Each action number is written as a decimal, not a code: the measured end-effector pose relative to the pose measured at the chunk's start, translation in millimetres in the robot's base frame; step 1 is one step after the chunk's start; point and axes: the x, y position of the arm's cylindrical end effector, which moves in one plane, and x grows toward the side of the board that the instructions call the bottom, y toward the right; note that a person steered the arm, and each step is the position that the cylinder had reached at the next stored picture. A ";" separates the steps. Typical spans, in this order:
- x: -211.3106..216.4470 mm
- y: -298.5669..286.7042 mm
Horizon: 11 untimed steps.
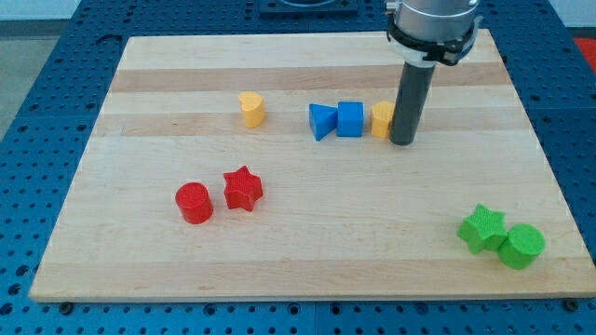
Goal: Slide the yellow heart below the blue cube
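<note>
The yellow heart (250, 108) lies on the wooden board (307, 251) toward the view's upper left of centre. The blue cube (350, 119) sits to its right, in a row with a blue triangular block (321, 121) on its left and a yellow block (382, 119) on its right. My tip (402, 141) rests on the board just right of that yellow block, touching or nearly touching it. The rod partly hides the yellow block's right side. The tip is far right of the yellow heart.
A red cylinder (195, 202) and a red star (243, 189) sit at the lower left. A green star (481, 228) and a green cylinder (521, 246) sit at the lower right, near the board's edge.
</note>
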 end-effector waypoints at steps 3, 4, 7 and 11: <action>54.7 -58.4; 54.7 -144.0; 19.0 -362.7; -98.1 -235.9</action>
